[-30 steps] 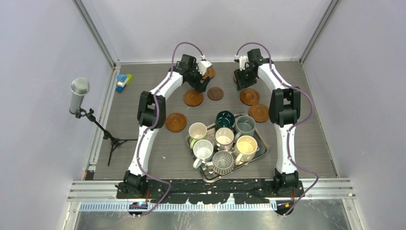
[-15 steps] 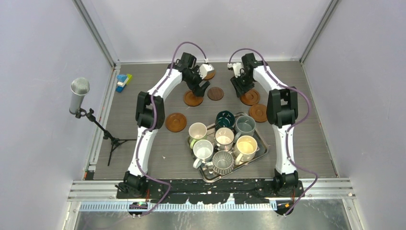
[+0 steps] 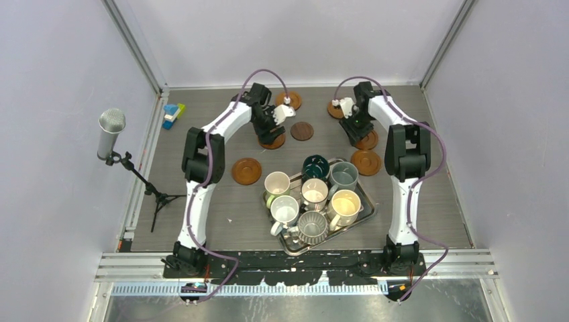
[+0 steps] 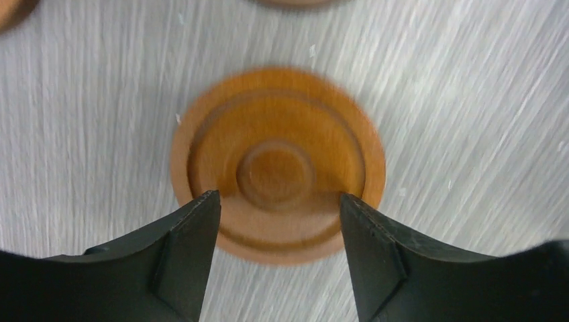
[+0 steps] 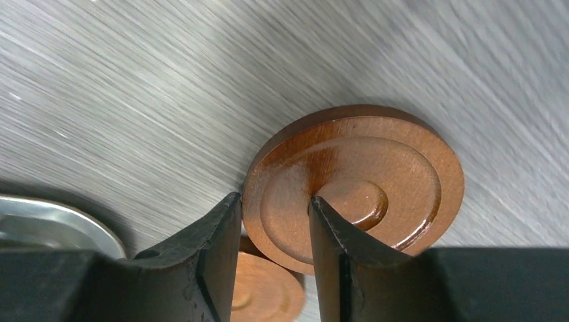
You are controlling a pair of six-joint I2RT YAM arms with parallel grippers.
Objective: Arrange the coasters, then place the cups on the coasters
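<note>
Several orange-brown coasters lie on the grey table, among them one at the back (image 3: 289, 100) and one at the left (image 3: 246, 171), with a dark brown coaster (image 3: 302, 131) between the arms. My left gripper (image 3: 268, 129) (image 4: 278, 198) is open, its fingers (image 4: 194, 228) straddling the near part of an orange coaster (image 4: 278, 161) (image 3: 273, 141) that lies flat. My right gripper (image 3: 355, 129) (image 5: 275, 201) is shut on the rim of another coaster (image 5: 376, 174) (image 3: 368, 140), which is tilted above a further coaster (image 5: 265, 292) (image 3: 366, 162). Several cups, such as a teal one (image 3: 314, 165), stand on the tray.
The steel tray (image 3: 368, 204) with the cups sits at the table's near middle; its corner (image 5: 47, 218) shows in the right wrist view. A microphone (image 3: 111, 133) on a stand is at the left edge. A blue and yellow object (image 3: 173, 114) lies at the back left.
My left gripper moved level towards the near side over an orange coaster and narrowed its jaws. My right gripper closed on a coaster's rim and carried it to the right.
</note>
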